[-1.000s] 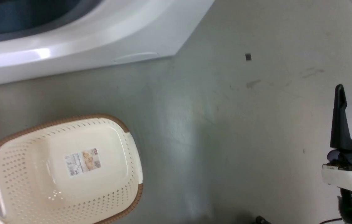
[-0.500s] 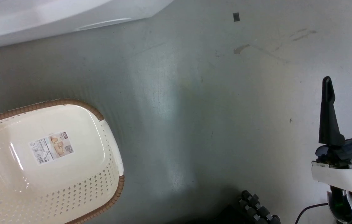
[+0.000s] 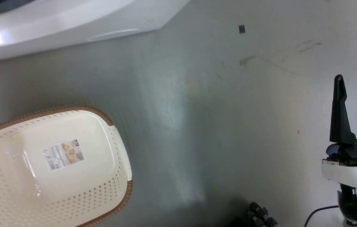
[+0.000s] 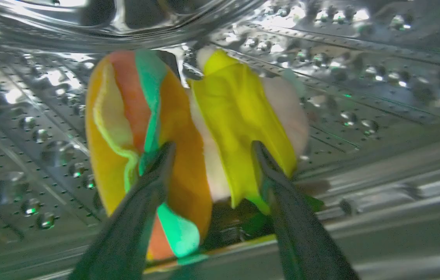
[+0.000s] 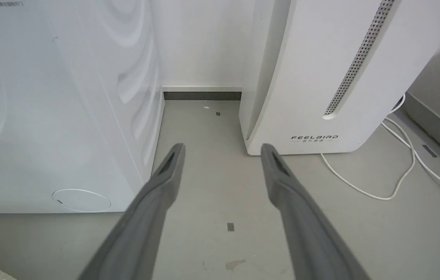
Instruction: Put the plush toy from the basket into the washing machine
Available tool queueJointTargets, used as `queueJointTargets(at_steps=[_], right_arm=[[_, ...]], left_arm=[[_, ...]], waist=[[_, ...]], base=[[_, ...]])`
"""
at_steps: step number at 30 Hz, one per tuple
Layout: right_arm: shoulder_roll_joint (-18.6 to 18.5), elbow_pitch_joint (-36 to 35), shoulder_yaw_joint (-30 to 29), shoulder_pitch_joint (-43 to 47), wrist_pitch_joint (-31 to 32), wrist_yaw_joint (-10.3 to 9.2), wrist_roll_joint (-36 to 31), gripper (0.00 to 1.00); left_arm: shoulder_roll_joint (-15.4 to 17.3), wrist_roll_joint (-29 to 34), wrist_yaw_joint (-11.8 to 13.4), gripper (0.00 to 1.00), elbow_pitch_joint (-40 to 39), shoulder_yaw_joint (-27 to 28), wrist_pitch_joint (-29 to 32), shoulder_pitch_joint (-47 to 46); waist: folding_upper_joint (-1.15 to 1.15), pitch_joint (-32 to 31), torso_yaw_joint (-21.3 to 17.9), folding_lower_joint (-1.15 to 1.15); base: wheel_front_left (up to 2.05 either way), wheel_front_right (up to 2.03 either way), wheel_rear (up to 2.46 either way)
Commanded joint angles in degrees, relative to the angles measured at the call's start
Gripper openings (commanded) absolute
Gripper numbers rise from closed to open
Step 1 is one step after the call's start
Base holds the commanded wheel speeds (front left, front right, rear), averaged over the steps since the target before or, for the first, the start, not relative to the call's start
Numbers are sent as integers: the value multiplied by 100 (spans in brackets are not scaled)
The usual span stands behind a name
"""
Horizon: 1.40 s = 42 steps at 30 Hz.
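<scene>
You've got plush toy point(image 4: 188, 128) mid-frame, orange striped half left, yellow half right, inside washing machine point(image 4: 29, 116), dimpled steel all round. Left gripper point(image 4: 212, 144) fingers spread, rising from bottom edge, tips overlapping toy.

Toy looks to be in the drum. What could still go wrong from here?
1. The plush toy sits between the fingers of the left gripper; pulling back could snag it and drag it out of the washing machine.
2. It looks close to the drum's front lip, so it might tumble out.
</scene>
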Motion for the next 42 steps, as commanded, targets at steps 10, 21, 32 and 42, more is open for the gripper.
queueJointTargets(at_steps=[10, 21, 32, 42], right_arm=[[1, 122, -374, 83, -27, -5, -633, 100], [1, 135, -553, 616, -27, -5, -1003, 100], [1, 143, -589, 1027, -27, -5, -976, 100], [1, 231, -417, 1352, -27, -5, -867, 100]], left_arm=[[-689, -491, -36, 100, 499, -166, -1376, 1355], [-1026, -1011, -40, 100, 3, -760, -3171, 3016], [-1067, -1188, 546, 100, -1645, -396, -3582, 4947], [-1301, -962, 1368, 100, -3950, 200, -3587, 7549]], waist=[[0, -1688, 733, -1], [0, -3311, 1398, -1], [0, -4086, 1645, -1], [0, -4463, 1804, -1]], base=[[0, 0, 0], [0, 0, 0], [0, 0, 0], [0, 0, 0]])
